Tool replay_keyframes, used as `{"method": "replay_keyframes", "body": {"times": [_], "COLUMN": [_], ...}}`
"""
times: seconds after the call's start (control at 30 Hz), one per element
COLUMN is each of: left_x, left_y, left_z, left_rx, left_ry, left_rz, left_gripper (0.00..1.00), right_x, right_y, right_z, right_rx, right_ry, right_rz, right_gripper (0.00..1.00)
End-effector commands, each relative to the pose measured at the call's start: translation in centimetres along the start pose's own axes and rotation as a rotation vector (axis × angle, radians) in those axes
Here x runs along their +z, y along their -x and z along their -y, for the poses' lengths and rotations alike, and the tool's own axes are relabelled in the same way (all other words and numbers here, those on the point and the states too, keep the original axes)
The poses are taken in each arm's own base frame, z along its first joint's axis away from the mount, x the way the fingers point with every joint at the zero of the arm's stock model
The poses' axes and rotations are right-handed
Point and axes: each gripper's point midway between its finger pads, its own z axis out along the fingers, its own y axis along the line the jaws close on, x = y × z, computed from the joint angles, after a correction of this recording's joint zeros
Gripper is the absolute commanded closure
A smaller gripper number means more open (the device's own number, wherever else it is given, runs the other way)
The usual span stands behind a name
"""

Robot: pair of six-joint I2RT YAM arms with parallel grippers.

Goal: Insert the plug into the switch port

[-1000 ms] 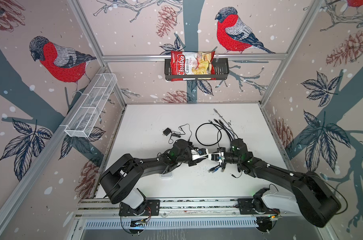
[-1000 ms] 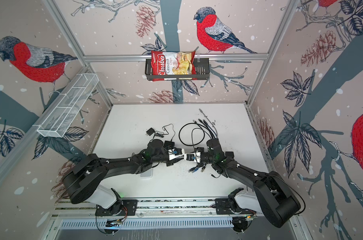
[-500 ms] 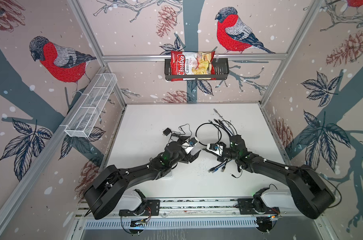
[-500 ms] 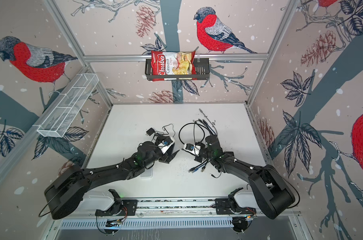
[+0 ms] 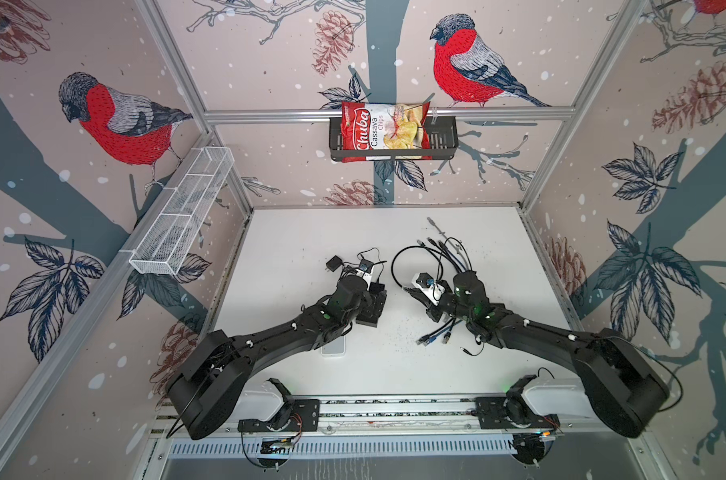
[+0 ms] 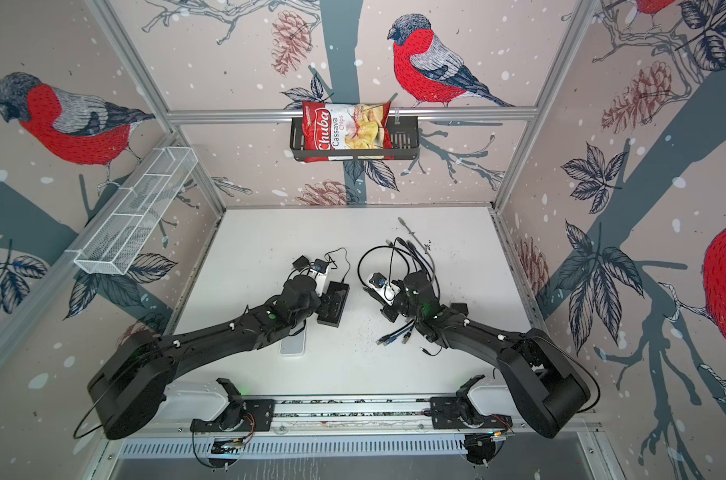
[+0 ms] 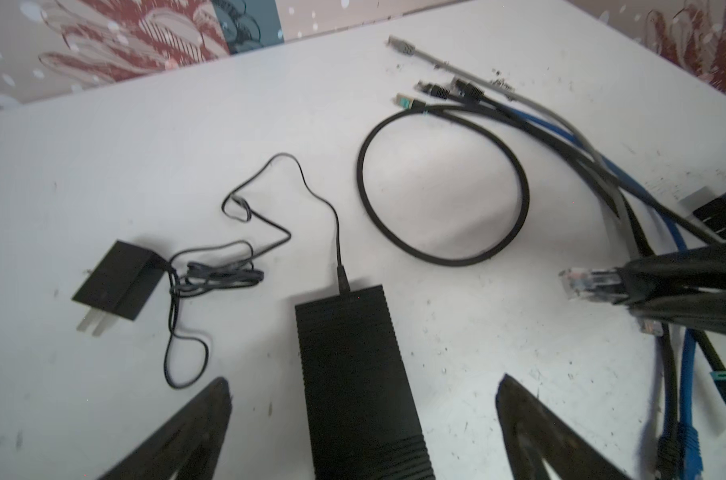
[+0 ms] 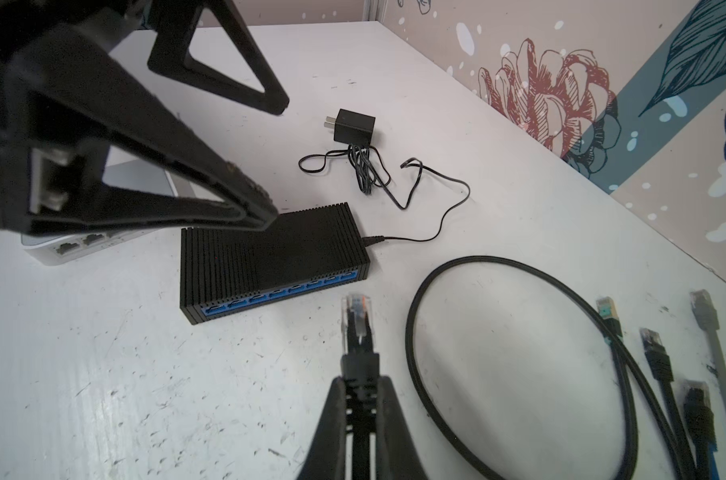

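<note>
The right gripper [image 8: 359,372] is clenched on the black boot of a clear-tipped network plug [image 8: 356,309]. It holds the plug over the white worktop [image 8: 103,374], pointed at the blue port row of the black ribbed switch box [image 8: 270,257] — near it, but apart and not inserted. The left gripper [image 7: 363,382] hangs over the switch box's top, jaws spread wide and grasping nothing. A thin cord [image 8: 436,195] runs from the switch box's end to a black wall adapter [image 8: 355,124]. A coiled black cable [image 7: 448,261] lies beside the switch box — its loop flat on the worktop.
</note>
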Motion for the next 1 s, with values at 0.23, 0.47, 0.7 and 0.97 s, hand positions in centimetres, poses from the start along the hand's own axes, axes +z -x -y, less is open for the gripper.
{"method": "replay_keyframes", "body": {"times": [0.23, 0.47, 0.7, 0.97], "left_x": [2.3, 2.6, 3.5, 4.4], "left_y": [-4.6, -5.8, -7.8, -9.2], "left_z": [0.0, 0.2, -0.1, -0.3], "left_rx": [-0.012, -0.006, 0.002, 0.021], "left_ry": [0.045, 0.050, 0.071, 0.090], "left_rz": [-0.288, -0.391, -0.463, -0.513], "left_gripper": [0.02, 0.02, 0.03, 0.10], "right_x": [0.8, 1.3, 1.7, 2.4], "right_y": [0.2, -0.6, -1.1, -1.6], "right_z": [0.6, 0.4, 0.2, -0.2], "right_rx": [0.076, 0.083, 0.085, 0.098], "right_ry": [-0.070, -0.073, -0.067, -0.044], "right_rz": [0.014, -0.016, -0.022, -0.032], "right_gripper": [1.00, 1.00, 1.00, 1.00]}}
